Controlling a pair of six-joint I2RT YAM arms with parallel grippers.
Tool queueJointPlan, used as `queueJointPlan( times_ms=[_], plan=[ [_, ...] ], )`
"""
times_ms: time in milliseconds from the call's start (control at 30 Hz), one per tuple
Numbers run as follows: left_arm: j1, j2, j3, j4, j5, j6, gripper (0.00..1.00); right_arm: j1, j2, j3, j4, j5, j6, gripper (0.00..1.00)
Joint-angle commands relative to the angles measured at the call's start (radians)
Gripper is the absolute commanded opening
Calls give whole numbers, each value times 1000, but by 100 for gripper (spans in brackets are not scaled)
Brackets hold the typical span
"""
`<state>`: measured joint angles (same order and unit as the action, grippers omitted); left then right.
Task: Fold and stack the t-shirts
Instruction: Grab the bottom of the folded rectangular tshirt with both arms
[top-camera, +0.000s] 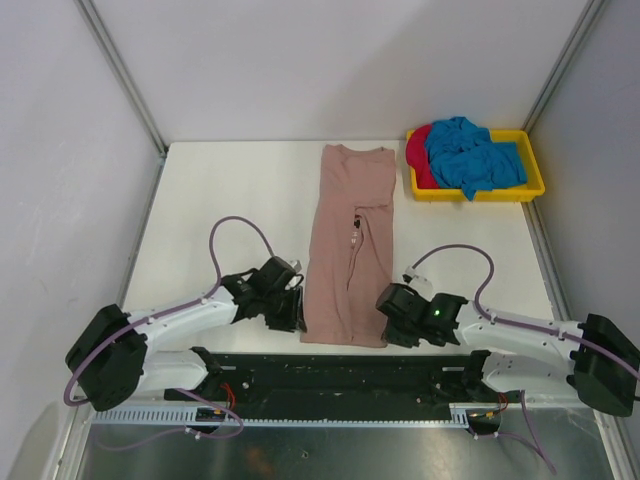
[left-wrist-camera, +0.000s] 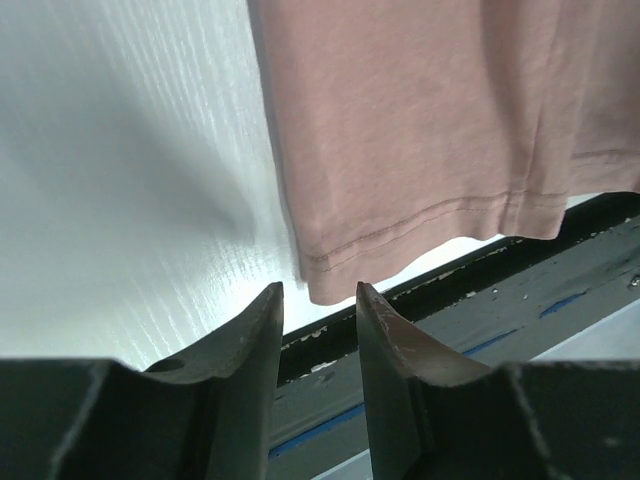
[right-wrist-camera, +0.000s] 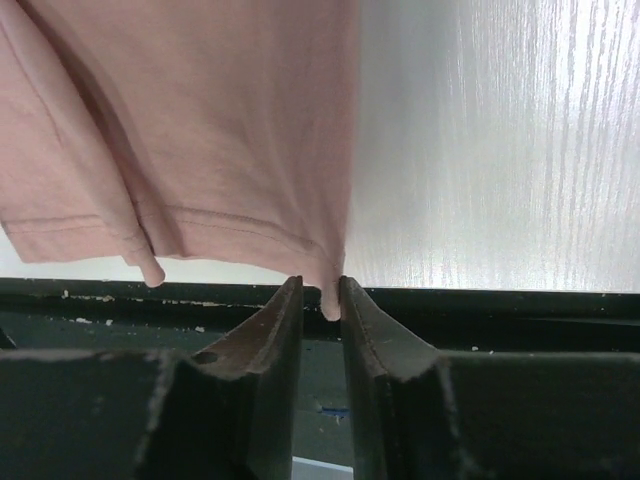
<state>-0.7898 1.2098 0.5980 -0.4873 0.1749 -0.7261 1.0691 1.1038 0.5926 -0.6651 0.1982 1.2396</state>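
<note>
A dusty pink t-shirt (top-camera: 350, 240) lies on the white table as a long narrow strip, its collar far and its hem near. My left gripper (top-camera: 290, 305) sits just off the hem's left corner. In the left wrist view that gripper (left-wrist-camera: 318, 290) is open and empty, and the pink t-shirt (left-wrist-camera: 420, 130) ends just beyond its tips. My right gripper (top-camera: 392, 312) is at the hem's right corner. In the right wrist view its jaws (right-wrist-camera: 320, 283) stand slightly apart, with the corner of the pink t-shirt (right-wrist-camera: 200, 130) hanging loosely between the tips. A blue t-shirt (top-camera: 472, 155) and a red one (top-camera: 418, 155) lie crumpled together.
The blue and red shirts fill a yellow tray (top-camera: 480, 194) at the table's far right corner. A black rail (top-camera: 340, 375) runs along the near edge between the arm bases. Grey walls close in the table's left, back and right.
</note>
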Motion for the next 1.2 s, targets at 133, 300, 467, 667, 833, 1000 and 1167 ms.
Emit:
queueJointPlan(
  times_ms=[133, 300, 467, 667, 833, 1000, 1167],
  plan=[
    [-19, -8, -32, -2, -8, -24, 41, -73, -92, -33, -24, -26, -46, 39],
    [-28, 2, -45, -2, -11, -25, 41, -92, -115, -71, -3, -58, -52, 42],
    [-36, 26, -37, 1, -15, -28, 42, -115, -132, -120, 52, -103, -54, 42],
    [-48, 70, -12, 14, -24, -27, 42, -136, -135, -142, 87, -124, -64, 42],
    [-59, 107, -3, 27, -30, -29, 42, -152, -124, -146, 110, -134, -76, 42],
    [-63, 120, 4, 35, -29, -33, 42, -149, -97, -146, 144, -145, -76, 42],
    [-63, 117, -2, 37, -42, -38, 42, -127, -63, -146, 159, -144, -64, 41]
  ],
)
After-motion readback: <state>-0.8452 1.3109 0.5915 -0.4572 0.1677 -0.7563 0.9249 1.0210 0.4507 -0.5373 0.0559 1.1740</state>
